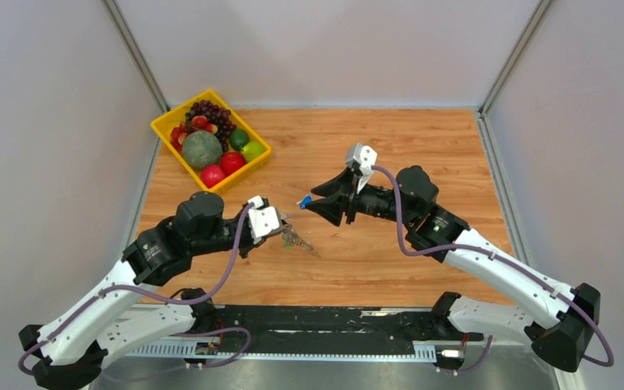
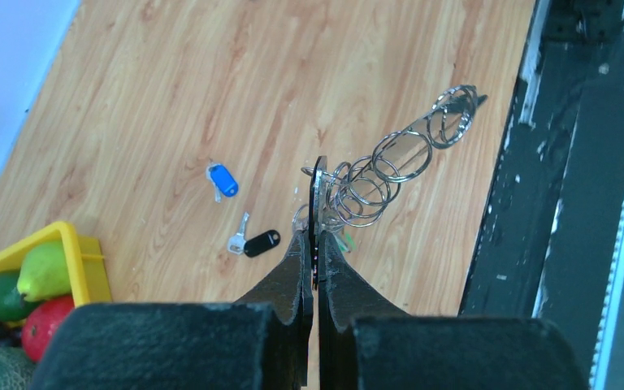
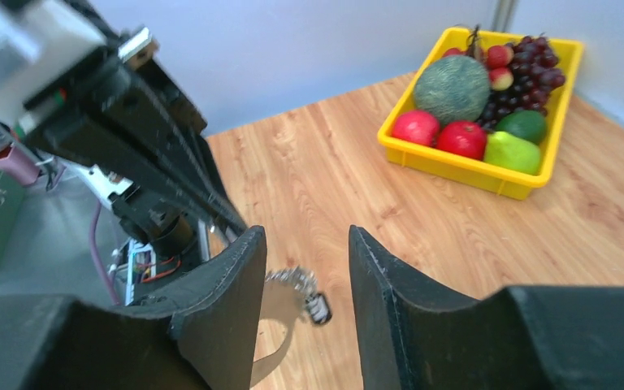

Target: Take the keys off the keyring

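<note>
Left claw (image 2: 315,242) is pressed together on a thin dark flat piece (image 2: 318,183) seen edge-on; just past its tips the keyring (image 2: 390,158) runs away as a string of linked wire rings, off the table (image 2: 154,97), with a green tag (image 2: 344,241) tucked beside the fingers; left of the tips, down on the wood and well apart from the string, lie a black-tagged key (image 2: 256,242) and, farther out, a blue-tagged key (image 2: 223,180), both already off the ring; the right claw (image 3: 305,236) faces the left one with its fingers spread and nothing between them, the far end of the string showing just below the gap

Likely trouble: the pinch sits on one narrow edge, so a tug from the right claw could swivel the piece or pull it free and drop the lot; the rings hang loose, so they may swing aside as the fingers close, or two rings may be caught at once; a low reach could also knock the loose keys about

Hard to make out: whether the pinched piece is a key, a tag or a ring; its joint to the string, hidden by the fingers; how many keys remain, since mostly rings show; the fruit tray (image 1: 166,130) lies far beyond and plays no part
</note>
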{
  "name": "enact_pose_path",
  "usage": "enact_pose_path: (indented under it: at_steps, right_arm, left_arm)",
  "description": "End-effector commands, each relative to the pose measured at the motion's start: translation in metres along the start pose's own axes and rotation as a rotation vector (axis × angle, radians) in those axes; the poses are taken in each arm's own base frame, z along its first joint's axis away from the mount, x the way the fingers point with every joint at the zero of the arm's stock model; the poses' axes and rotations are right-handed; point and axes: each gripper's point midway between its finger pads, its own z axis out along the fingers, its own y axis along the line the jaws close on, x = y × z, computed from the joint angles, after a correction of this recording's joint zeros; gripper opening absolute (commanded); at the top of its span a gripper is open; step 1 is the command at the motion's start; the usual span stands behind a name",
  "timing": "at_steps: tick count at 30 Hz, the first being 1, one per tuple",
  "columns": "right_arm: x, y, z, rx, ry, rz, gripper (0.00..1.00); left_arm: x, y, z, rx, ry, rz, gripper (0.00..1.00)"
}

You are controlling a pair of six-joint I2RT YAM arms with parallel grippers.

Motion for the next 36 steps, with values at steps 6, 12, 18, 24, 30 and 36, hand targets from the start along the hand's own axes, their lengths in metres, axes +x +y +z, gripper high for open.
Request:
enact_pose_path:
  at_steps: [6,12,18,24,30,36]
  right_arm:
    - [-0.003,-0.008,-0.005,0.041,-0.007,-0.007,0.4]
    - [0.02,0.002,-0.012,-0.021,0.031,-0.03,0.38]
    - [0.04,0.005,-0.026,-0.017,0.018,-0.03,0.35]
    - [0.051,0.015,-0.037,-0.049,-0.032,-0.001,0.36]
    - [0.059,0.021,-0.036,-0.086,-0.032,0.005,0.36]
    - [0.069,0.026,-0.033,-0.145,-0.001,-0.034,0.37]
  left_arm:
    - [-0.008,-0.02,0.005,0.116,-0.177,0.332,0.0]
    - [-0.008,-0.024,0.012,0.148,-0.213,0.438,0.0]
    - [-0.007,-0.022,0.022,0.143,-0.233,0.507,0.0]
    - [-0.007,-0.02,0.033,0.147,-0.241,0.52,0.0]
    - [-0.01,-0.023,0.038,0.168,-0.263,0.54,0.0]
    - [-0.014,-0.027,0.036,0.184,-0.293,0.566,0.0]
